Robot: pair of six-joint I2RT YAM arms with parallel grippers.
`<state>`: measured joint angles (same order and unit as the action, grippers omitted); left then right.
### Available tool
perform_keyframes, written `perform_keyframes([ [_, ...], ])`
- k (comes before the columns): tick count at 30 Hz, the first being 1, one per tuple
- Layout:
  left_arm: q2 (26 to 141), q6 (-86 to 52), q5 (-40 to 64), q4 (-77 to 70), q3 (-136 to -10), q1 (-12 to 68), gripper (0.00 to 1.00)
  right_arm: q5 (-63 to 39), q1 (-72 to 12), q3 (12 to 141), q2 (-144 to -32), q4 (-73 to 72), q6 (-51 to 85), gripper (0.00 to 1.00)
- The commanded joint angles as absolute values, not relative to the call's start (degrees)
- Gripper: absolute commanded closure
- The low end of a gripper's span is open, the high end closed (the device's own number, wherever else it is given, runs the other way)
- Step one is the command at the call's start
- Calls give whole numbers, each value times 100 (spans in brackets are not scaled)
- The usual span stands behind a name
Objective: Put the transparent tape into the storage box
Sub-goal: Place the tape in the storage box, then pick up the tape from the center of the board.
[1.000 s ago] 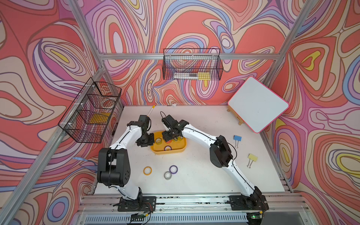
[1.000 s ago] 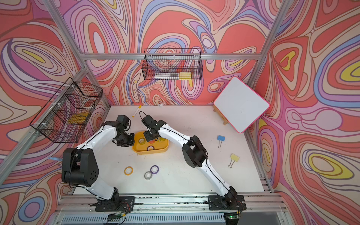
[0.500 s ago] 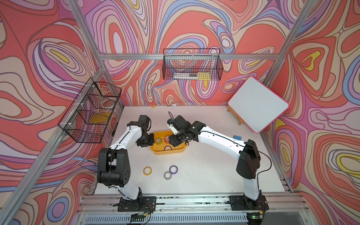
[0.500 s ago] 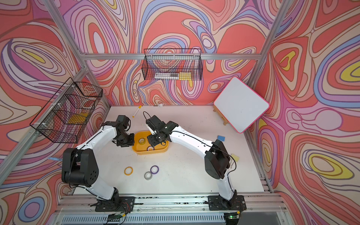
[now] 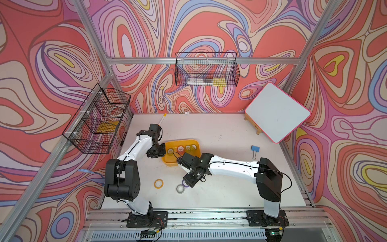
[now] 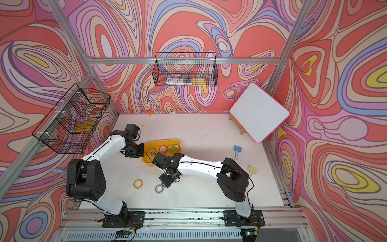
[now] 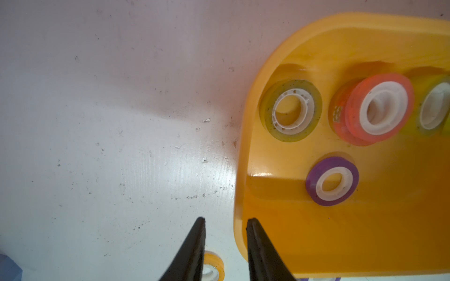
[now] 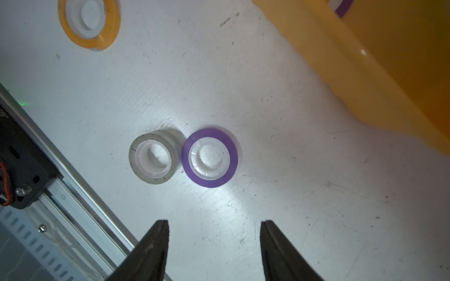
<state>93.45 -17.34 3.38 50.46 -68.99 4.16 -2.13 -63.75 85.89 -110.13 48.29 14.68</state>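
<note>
The transparent tape (image 5: pixel 180 189) (image 6: pixel 159 189) (image 8: pixel 154 157) lies flat on the white table, touching a purple roll (image 8: pixel 209 158). Behind them stands the yellow-orange storage box (image 5: pixel 182 141) (image 6: pixel 162 141) (image 7: pixel 239 194) (image 8: pixel 365 80), with several coloured rolls inside. My right gripper (image 5: pixel 189 183) (image 6: pixel 167 182) (image 8: pixel 214 221) hovers open and empty just beside the purple roll, which it partly covers in both top views. My left gripper (image 5: pixel 162 149) (image 7: pixel 226 219) stands narrowly open at the box's left edge, one finger over the table and the other over the rim, holding nothing.
An orange roll (image 5: pixel 158 183) (image 8: pixel 89 23) lies left of the transparent one. The front rail (image 8: pixel 73 175) runs close by. Two black wire baskets (image 5: pixel 98 123) (image 5: pixel 207 70) hang on the walls. A whiteboard (image 5: pixel 277 111), a blue clip (image 5: pixel 255 148) and a marker (image 5: pixel 162 119) sit further off.
My right arm has swung from over the storage box toward the front of the table, ending above the loose rolls. The left arm has not moved.
</note>
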Motion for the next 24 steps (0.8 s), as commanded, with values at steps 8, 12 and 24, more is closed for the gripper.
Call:
perform_keyframes([
  [8, 9290, -1635, 289, 5205, -6903, 422, 66, 176, -6600, 8350, -11152, 4417, 2056, 44],
  [12, 9265, -1635, 273, 5204, -6882, 420, 66, 337, -6601, 8445, -11248, 4430, 2333, 50],
  [24, 9250, -1635, 338, 5198, -6870, 423, 66, 382, -6470, 8804, -11641, 4566, 2653, 61],
])
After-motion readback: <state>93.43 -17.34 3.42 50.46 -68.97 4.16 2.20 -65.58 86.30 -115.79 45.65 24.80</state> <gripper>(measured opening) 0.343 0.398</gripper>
